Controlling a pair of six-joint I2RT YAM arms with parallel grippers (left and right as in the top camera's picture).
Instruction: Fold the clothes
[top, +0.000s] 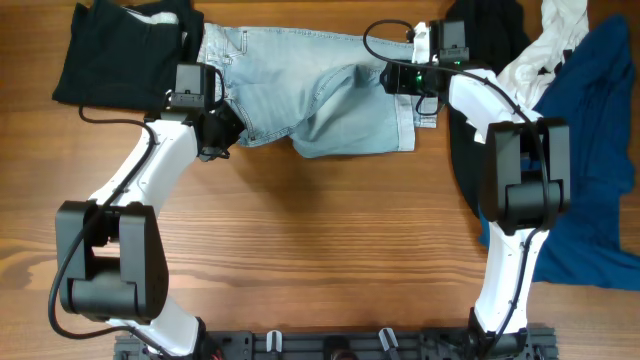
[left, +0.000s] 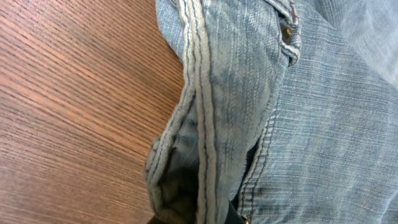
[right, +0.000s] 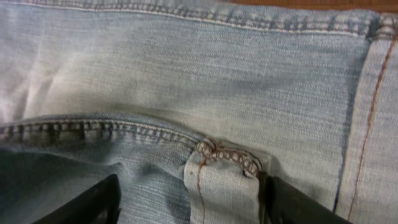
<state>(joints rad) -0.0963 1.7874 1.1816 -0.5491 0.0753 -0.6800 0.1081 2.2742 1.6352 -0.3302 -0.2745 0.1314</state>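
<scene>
On the wooden tabletop (top: 330, 230), from overhead, we see pale denim shorts (top: 310, 100) spread at the far side, a black garment (top: 115, 55) at their left. At the left wrist, the left fingers (left: 233, 216) pinch a seamed fold of the shorts. At the right wrist, the right fingers (right: 81, 202) stand wide, straddling a stitched denim tab.

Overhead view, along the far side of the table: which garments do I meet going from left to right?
black garment → pale-blue denim shorts → black fabric → white piece → deep-blue cloth
</scene>
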